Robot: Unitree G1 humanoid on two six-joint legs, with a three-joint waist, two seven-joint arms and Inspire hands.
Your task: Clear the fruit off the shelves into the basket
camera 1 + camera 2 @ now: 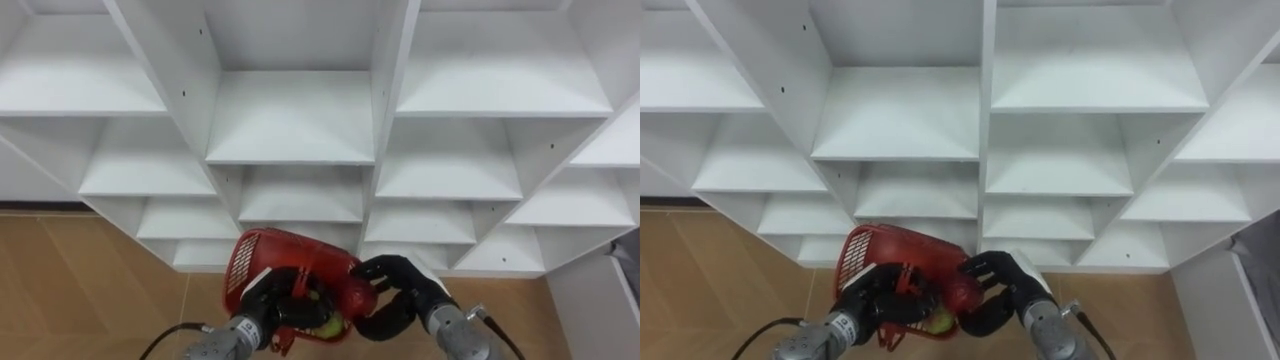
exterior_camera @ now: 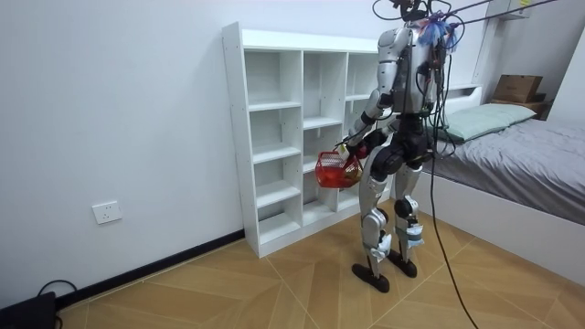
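Note:
A red plastic basket [image 1: 262,258] hangs low in front of the white closet shelves [image 1: 290,120], tilted toward them. My left hand [image 1: 262,300] is curled round its near rim or handle. A yellow-green fruit [image 1: 326,324] lies inside the basket. At the basket's right edge my right hand [image 1: 405,280] has fingers and thumb wrapped round a red fruit [image 1: 357,297]. In the room view I stand upright, close to the shelf unit [image 2: 274,137], holding the basket [image 2: 336,172] at hip height.
The shelf unit has several open white compartments, split by upright dividers [image 1: 390,70]. Wooden floor [image 1: 90,290] lies below and to the left. A bed [image 2: 521,164] stands behind me, and a white panel [image 1: 600,300] rises at the lower right.

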